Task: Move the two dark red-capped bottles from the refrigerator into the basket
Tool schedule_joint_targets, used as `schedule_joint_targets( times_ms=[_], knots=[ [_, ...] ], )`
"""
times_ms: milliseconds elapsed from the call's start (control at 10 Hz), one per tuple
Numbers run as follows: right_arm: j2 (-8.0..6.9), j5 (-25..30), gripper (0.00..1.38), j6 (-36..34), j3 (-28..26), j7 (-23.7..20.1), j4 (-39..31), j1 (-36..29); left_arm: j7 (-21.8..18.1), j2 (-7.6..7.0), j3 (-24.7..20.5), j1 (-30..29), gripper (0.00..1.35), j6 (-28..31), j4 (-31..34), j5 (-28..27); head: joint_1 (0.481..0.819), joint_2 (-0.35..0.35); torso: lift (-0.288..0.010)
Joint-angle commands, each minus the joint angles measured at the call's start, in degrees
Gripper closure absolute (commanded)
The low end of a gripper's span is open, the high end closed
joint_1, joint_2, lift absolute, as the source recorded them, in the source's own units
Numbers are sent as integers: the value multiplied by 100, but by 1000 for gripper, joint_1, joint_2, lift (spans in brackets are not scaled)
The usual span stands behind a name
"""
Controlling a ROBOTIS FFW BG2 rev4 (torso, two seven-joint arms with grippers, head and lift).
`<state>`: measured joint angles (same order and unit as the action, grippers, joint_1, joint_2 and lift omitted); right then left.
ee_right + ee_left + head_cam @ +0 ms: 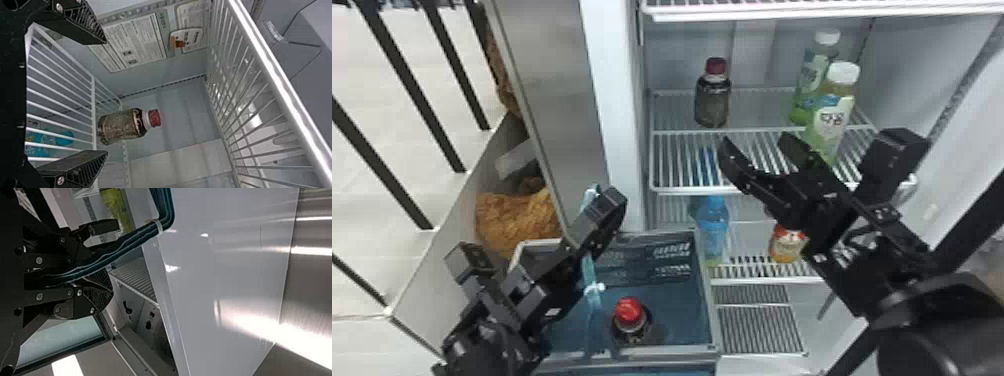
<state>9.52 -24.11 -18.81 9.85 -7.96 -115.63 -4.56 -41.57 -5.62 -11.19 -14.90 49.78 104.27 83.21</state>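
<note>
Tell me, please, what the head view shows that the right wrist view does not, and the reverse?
From the head view: the basket with one red-capped bottle inside, two white-capped bottles in the refrigerator, and an orange bottle lower down.

From the right wrist view: the printed labels on the refrigerator's inner wall and the ribbed gripping face of a finger.

Shared by both: the dark red-capped bottle upright on its wire shelf, the blue bottle below, and the open right tool.
</note>
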Motion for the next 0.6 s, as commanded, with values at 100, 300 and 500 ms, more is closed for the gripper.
schedule_joint_targets(
  times_ms=[100,300,500],
  knots=[
    [-20,149,105,39,112,102,433,428,0,0,22,14,1197,0,0,-3,683,31,-34],
    [-29,240,104,81,204,207,770,709,0,0,11,14,1197,0,0,-3,671,28,-34],
    [-64,366,102,95,307,260,1220,1075,0,-9,22,28,1196,0,0,-3,666,29,-34]
  ],
)
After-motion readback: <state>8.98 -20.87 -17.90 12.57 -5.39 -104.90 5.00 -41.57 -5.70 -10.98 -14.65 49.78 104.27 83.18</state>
